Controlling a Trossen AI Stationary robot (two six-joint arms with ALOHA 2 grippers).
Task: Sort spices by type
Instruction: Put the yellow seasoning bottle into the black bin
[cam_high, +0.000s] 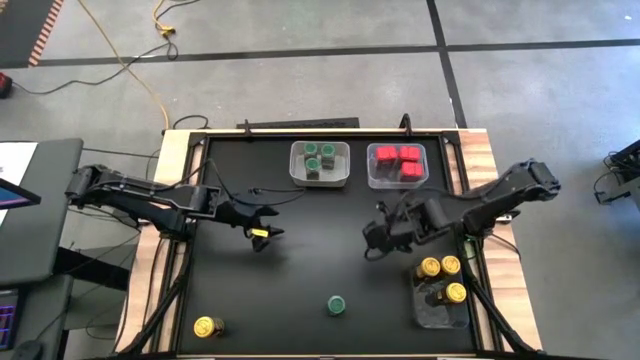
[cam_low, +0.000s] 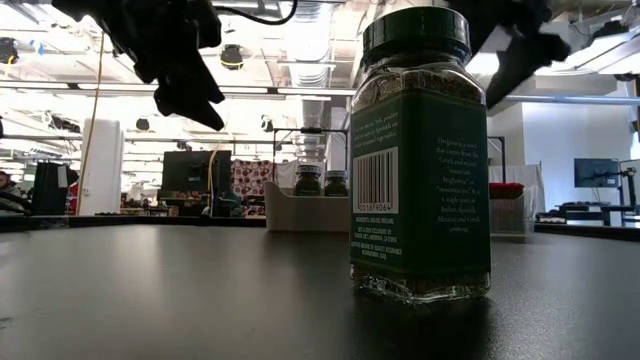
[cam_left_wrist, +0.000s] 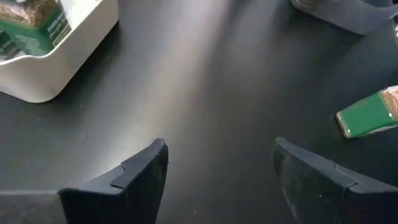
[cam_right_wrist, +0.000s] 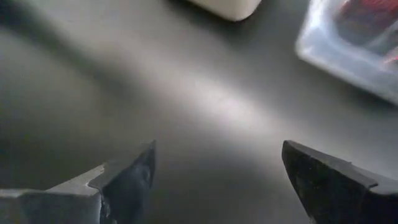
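Sorting is nearly finished on the black worktop (cam_high: 300, 260): green-lidded jars (cam_high: 318, 160) fill one white bin (cam_high: 342, 166), red boxes (cam_high: 398, 162) the next, and yellow-lidded jars (cam_high: 441, 278) a third bin (cam_high: 424, 308) near the right arm. One green-lidded jar (cam_high: 337, 305) and one yellow-lidded jar (cam_high: 207, 327) stand loose near the front edge, apparently the last two to be binned. Both the left hand (cam_high: 268, 236) and the right hand (cam_high: 372, 240) hover above mid-worktop, fingers apart and empty, likely free for those strays.
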